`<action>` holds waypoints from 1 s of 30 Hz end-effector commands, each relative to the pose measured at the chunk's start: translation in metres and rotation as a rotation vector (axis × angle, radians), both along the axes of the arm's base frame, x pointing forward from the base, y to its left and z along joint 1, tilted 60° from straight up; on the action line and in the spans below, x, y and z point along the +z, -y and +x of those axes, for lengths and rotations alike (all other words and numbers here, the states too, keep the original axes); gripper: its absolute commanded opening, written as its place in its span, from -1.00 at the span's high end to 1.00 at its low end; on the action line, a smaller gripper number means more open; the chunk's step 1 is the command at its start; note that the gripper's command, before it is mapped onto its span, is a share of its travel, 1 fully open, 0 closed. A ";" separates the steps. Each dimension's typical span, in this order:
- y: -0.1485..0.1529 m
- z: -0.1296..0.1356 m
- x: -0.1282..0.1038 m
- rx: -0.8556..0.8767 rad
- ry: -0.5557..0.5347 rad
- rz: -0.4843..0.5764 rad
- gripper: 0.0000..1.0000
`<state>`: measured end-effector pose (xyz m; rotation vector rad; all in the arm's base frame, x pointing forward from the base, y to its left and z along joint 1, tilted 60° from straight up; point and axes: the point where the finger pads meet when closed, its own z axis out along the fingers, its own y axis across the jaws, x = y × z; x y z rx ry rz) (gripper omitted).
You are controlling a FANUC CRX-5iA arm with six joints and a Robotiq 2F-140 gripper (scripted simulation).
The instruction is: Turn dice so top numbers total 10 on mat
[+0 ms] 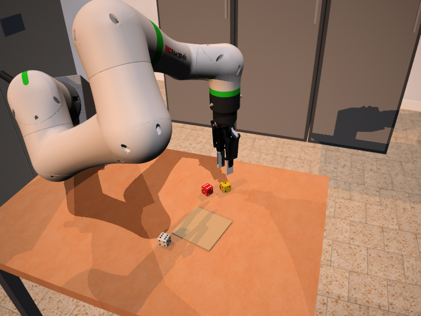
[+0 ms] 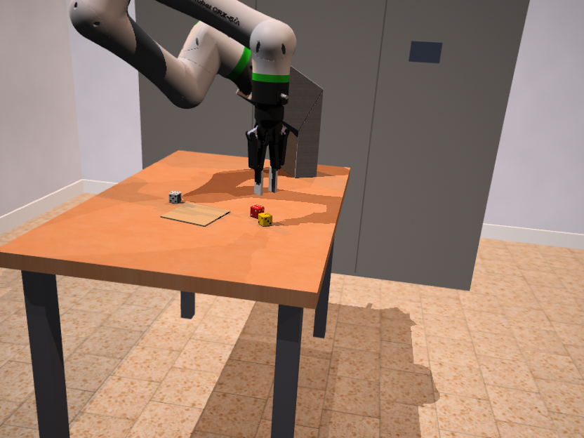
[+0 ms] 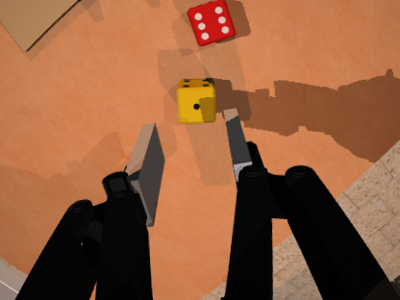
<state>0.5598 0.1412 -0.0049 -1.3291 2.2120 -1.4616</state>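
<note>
A yellow die (image 1: 224, 186) lies on the table with one pip up, as the wrist view (image 3: 196, 102) shows. A red die (image 1: 207, 189) lies close beside it, six up in the wrist view (image 3: 211, 22). A white die (image 1: 164, 239) lies on the table at the left corner of the tan mat (image 1: 202, 228); all three dice are off the mat. My gripper (image 1: 225, 168) points down and hangs above the table just behind the yellow die. Its fingers stand a little apart, about a die's width, with nothing between them.
The table's far edge runs just behind the gripper, with tiled floor beyond. A dark block (image 2: 306, 132) stands at the table's back corner by the arm's base. Grey cabinets stand behind the table.
</note>
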 end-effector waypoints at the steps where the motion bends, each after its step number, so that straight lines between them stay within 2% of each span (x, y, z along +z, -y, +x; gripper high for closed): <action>1: 0.000 0.000 0.000 0.000 0.000 0.000 0.44; 30: 0.004 0.004 -0.003 0.000 -0.001 0.002 0.44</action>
